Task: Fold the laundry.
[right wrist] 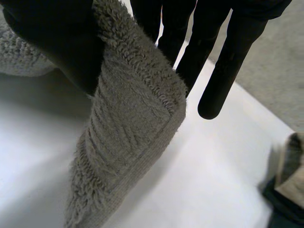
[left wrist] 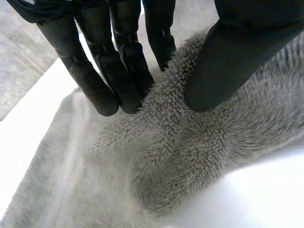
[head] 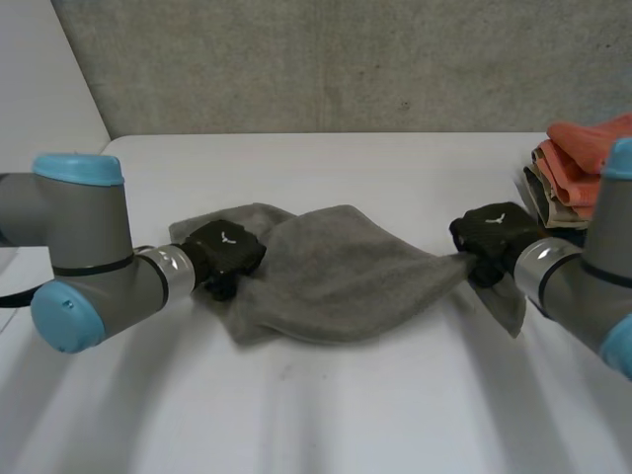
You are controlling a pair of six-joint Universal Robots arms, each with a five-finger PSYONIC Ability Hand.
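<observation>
Clearly early: the grey towel [head: 336, 272] lies rumpled and unfolded mid-desk [head: 316, 415], stretched between both hands. The left hand [head: 225, 255] pinches its 9 o'clock end between fingers [left wrist: 102, 90] and thumb. The right hand [head: 494, 237] pinches the 3 o'clock edge, a corner dangling. A folded pile [head: 578, 168] at 2 o'clock looks done. Flattening and every fold remain.
</observation>
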